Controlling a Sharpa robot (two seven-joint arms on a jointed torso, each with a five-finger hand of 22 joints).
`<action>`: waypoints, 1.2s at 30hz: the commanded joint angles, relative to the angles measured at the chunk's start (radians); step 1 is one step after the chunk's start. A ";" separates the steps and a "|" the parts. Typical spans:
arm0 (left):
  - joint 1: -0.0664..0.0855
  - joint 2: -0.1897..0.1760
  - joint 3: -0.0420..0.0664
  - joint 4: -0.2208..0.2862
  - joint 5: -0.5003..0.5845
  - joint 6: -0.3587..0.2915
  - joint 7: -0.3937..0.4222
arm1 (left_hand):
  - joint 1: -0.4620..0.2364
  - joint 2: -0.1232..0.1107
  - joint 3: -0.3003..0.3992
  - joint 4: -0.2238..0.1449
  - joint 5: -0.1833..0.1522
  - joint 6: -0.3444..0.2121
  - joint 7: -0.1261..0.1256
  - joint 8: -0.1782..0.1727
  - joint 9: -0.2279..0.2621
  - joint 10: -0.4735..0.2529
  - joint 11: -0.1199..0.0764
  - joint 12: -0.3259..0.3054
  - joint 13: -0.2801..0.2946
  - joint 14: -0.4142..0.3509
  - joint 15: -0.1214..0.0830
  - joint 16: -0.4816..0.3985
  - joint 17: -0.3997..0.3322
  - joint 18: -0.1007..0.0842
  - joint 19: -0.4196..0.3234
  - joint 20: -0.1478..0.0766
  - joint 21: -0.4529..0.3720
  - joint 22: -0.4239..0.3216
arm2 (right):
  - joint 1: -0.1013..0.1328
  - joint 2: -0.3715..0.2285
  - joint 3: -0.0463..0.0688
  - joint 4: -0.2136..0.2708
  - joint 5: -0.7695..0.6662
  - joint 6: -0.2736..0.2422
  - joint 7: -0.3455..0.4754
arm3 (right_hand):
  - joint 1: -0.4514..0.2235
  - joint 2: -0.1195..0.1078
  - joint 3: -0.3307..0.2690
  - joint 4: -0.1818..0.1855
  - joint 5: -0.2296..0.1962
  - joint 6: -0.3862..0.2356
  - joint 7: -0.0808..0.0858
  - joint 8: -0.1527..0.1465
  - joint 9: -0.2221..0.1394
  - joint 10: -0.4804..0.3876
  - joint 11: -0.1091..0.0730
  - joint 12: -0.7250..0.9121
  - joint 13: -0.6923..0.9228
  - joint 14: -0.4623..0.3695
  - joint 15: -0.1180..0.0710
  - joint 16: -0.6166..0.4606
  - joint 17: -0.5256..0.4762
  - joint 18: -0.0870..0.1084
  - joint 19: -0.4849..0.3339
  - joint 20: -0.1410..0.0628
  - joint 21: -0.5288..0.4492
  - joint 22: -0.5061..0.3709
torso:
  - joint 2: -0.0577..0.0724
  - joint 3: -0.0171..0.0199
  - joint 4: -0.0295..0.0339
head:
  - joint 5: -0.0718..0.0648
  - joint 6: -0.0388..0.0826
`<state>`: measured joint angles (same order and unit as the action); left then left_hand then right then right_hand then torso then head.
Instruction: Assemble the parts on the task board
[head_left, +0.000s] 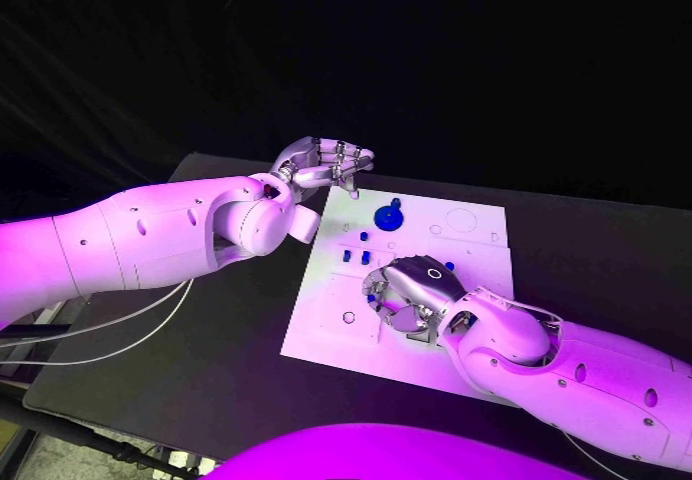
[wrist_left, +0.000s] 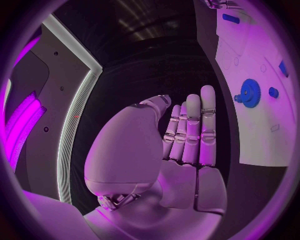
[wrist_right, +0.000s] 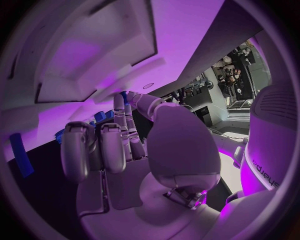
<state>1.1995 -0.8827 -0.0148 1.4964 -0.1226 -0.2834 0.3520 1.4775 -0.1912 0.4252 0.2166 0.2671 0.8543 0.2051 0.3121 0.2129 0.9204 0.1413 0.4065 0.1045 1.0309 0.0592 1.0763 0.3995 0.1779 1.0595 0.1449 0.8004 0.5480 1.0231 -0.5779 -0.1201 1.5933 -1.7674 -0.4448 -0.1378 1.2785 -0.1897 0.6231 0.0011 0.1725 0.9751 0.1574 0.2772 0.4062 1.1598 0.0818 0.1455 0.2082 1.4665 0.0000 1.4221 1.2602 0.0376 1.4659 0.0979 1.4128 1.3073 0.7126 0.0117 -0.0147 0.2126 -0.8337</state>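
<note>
The right hand (head_left: 411, 292) covers the task board's (head_left: 325, 330) middle, while its near-left corner lies open.

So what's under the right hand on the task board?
The right hand sits over the task board. Small blue parts peek out beside its fingers; whatever lies directly beneath the palm is covered.
</note>
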 joint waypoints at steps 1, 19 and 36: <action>0.001 0.000 0.001 0.001 0.004 0.014 0.002 | -0.006 -0.007 0.005 -0.001 -0.001 -0.006 0.000 0.005 -0.001 -0.009 -0.001 0.005 -0.001 -0.009 0.000 -0.006 -0.001 0.005 -0.008 -0.002 0.002 0.001 | -0.005 -0.003 -0.005 -0.001 -0.020 0.013 -0.016 | -0.014 -0.009 -0.001 0.008 0.004 -0.017 0.008 -0.013 -0.006 -0.035 0.016 -0.020 -0.015 0.041 0.014 -0.006 -0.006 0.005 0.011 0.013 -0.025 0.166 | 0.000 0.0004 -0.0007 | -0.001 0.001; 0.001 -0.009 0.000 0.000 0.004 0.016 -0.001 | -0.008 -0.007 0.007 -0.001 -0.001 -0.008 0.001 0.006 -0.002 -0.013 0.000 0.006 -0.002 -0.011 0.001 -0.007 -0.002 0.005 -0.010 -0.002 0.001 0.001 | 0.018 -0.121 0.009 0.122 -0.036 -0.087 -0.036 | -0.020 -0.033 -0.011 0.011 0.000 -0.048 0.014 -0.041 -0.018 -0.093 0.030 -0.034 -0.033 0.026 0.028 -0.030 -0.052 0.019 -0.019 0.029 -0.085 0.136 | 0.000 0.0004 -0.0029 | -0.016 0.013; 0.001 -0.014 0.000 0.006 0.005 0.027 0.007 | -0.009 -0.007 0.007 -0.001 -0.002 -0.008 0.001 0.006 -0.001 -0.014 0.000 0.006 -0.002 -0.012 0.001 -0.008 -0.003 0.005 -0.011 -0.001 0.000 0.001 | 0.164 -0.280 0.027 0.107 0.085 0.182 -0.047 | -0.037 -0.065 -0.080 0.030 0.008 -0.081 0.000 -0.069 -0.028 -0.122 0.021 -0.017 -0.050 0.028 0.021 -0.027 -0.048 0.026 -0.034 0.026 -0.120 0.121 | -0.001 -0.0002 -0.0025 | -0.073 0.046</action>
<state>1.1995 -0.8980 -0.0154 1.4991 -0.1225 -0.2759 0.3476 1.4736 -0.1951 0.4251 0.2166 0.2671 0.8543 0.2051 0.3121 0.2129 0.9131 0.1413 0.4065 0.1038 1.0273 0.0627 1.0724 0.3977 0.1779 1.0558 0.1412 0.8004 0.5480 1.1868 -0.8587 -0.0920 1.7035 -1.7081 -0.3687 -0.1771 1.2400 -0.2478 0.5507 0.0308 0.1765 0.9018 0.1590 0.2113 0.3797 1.0432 0.1019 0.1220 0.1594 1.4665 0.0214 1.3948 1.2109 0.0474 1.4373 0.1255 1.2952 1.3077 0.7115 0.0106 -0.0163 0.1436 -0.7912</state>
